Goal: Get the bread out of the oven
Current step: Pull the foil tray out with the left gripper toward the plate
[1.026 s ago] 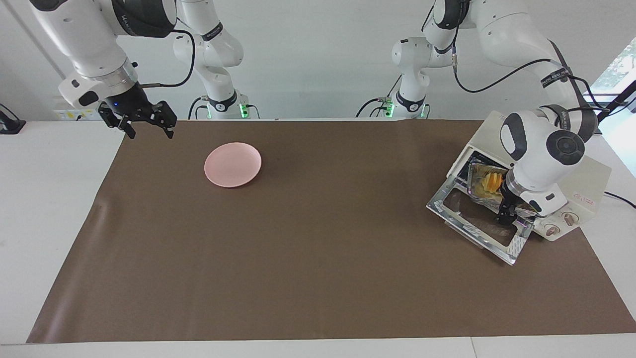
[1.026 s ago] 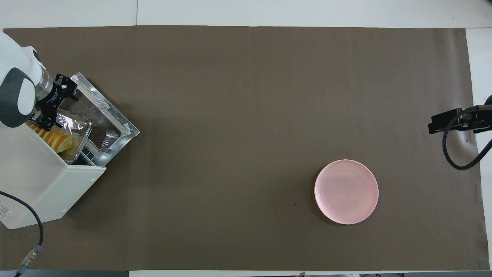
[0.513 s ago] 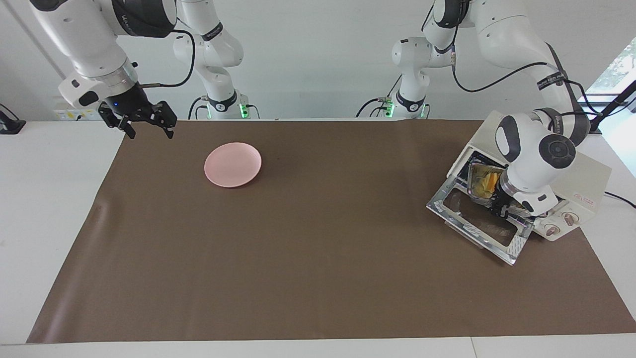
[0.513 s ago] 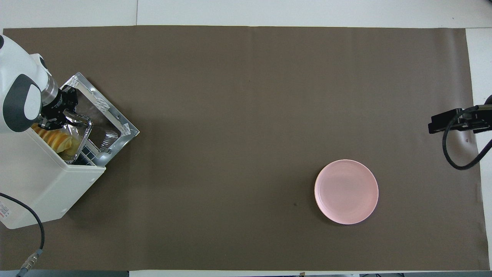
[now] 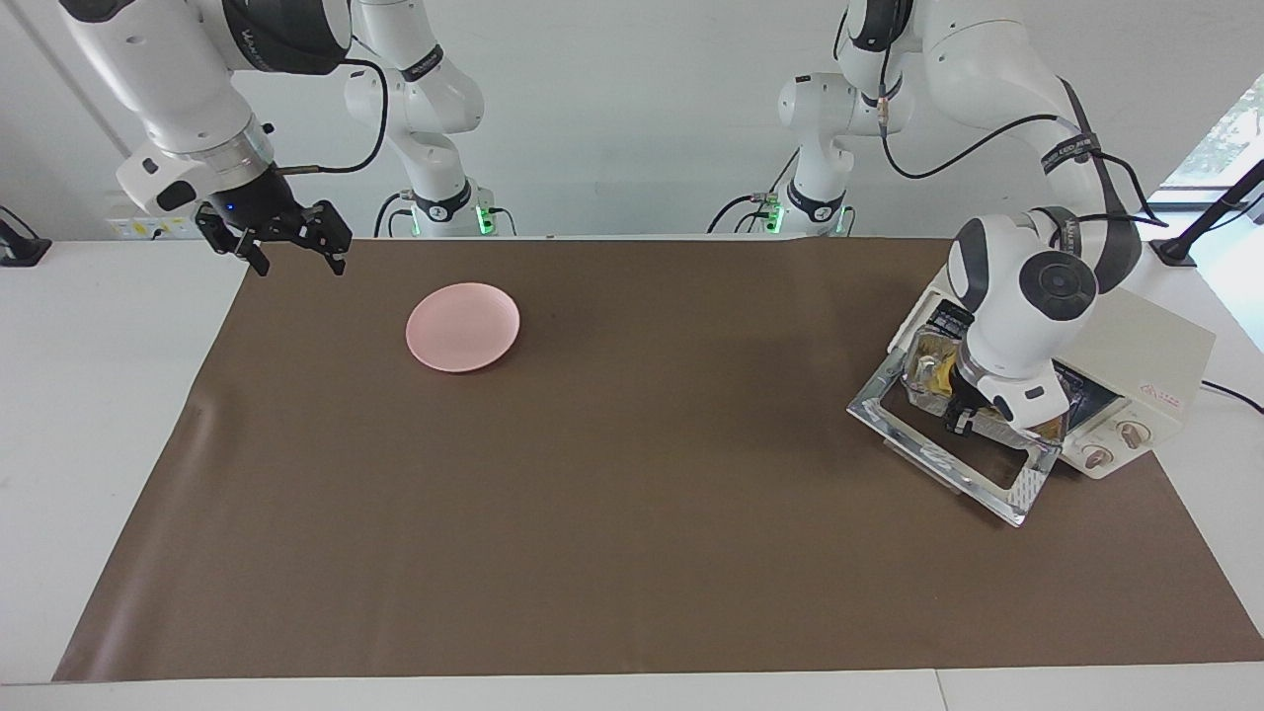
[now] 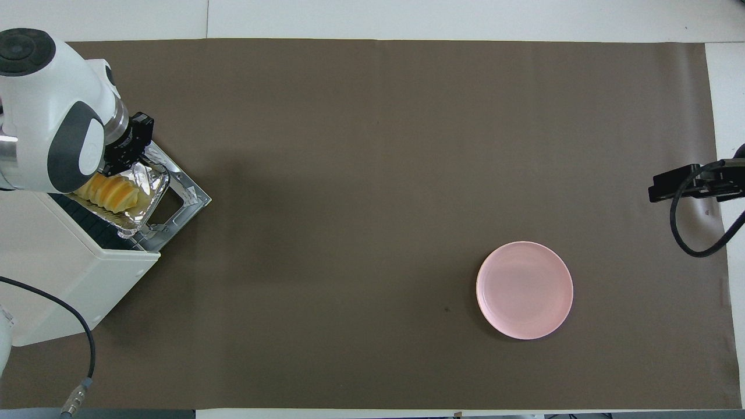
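Note:
The cream-white oven (image 5: 1145, 351) stands at the left arm's end of the table with its glass door (image 5: 938, 459) dropped open. It also shows in the overhead view (image 6: 64, 267). The yellow-orange bread (image 6: 110, 192) lies in a crinkled foil tray (image 6: 145, 195) that sticks out of the oven over the door. My left gripper (image 6: 119, 169) is shut on the tray's rim. In the facing view my left gripper (image 5: 963, 420) and arm hide most of the bread. My right gripper (image 5: 293, 255) is open and empty, and waits above the table's edge.
A pink plate (image 5: 462, 326) lies on the brown mat (image 5: 632, 513) toward the right arm's end; it also shows in the overhead view (image 6: 524, 290). The oven's cable (image 6: 70, 331) runs off to the right in the facing view.
My left gripper has drawn the foil tray with the bread further out of the oven and over the open door. The right arm has not moved.

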{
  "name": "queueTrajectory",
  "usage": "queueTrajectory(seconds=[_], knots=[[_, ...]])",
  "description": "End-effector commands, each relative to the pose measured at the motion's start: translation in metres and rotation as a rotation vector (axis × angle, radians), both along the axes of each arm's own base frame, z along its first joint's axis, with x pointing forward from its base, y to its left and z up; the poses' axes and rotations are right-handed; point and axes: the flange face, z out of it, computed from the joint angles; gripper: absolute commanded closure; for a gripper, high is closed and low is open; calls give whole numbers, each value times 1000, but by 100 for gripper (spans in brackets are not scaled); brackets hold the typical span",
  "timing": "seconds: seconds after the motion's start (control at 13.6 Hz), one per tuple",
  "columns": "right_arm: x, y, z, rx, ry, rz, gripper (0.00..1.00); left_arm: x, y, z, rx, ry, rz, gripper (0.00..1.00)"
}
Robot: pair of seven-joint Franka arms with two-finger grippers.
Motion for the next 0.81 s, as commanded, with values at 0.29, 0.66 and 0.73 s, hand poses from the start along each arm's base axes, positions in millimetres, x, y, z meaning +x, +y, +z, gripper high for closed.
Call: queueTrajectory(seconds=[0.29,0.66,0.73], knots=[[-2,1,3,10,6,-13,0,-14,-213,48,-147,4,-402,100],[-2,1,3,10,5,-13,0,-73,-356,7,-186,54,-709,100],[-2,1,3,10,5,-13,0,-87,-380,0,-185,62,-747,100]])
